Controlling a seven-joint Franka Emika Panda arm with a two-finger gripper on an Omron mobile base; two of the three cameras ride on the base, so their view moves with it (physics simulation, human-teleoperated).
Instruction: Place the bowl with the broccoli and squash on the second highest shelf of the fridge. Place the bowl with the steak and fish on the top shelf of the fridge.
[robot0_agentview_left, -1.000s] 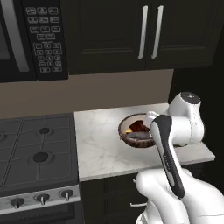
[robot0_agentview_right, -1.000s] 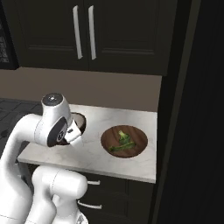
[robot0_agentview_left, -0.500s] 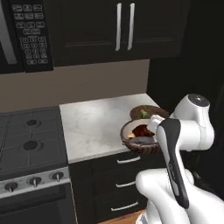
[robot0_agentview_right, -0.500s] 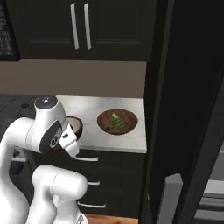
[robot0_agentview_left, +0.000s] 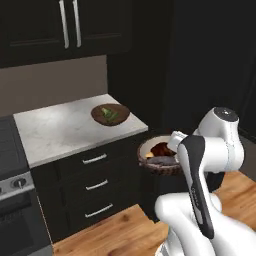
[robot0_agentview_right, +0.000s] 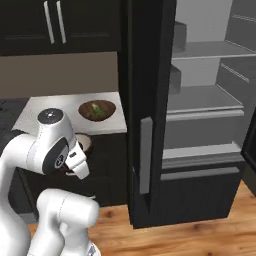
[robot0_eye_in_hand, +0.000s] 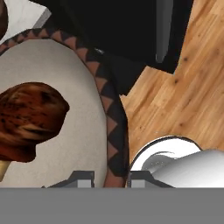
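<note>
My gripper is shut on the patterned rim of the bowl with the steak and fish, held in the air off the counter's right end. The brown steak lies in it, close to the fingers. The bowl with the broccoli and squash rests on the white counter; the right base view shows this bowl too. The fridge stands open to the right. Inside it, the top shelf and the second highest shelf are bare.
The black fridge door with its grey bar handle stands edge-on between the counter and the fridge's inside. Dark drawers sit under the counter, and dark cabinets hang above. Wood floor lies in front.
The whole picture has shifted as the base drove right, bringing the open fridge into view. The held bowl has left the counter and rides along in the gripper.
</note>
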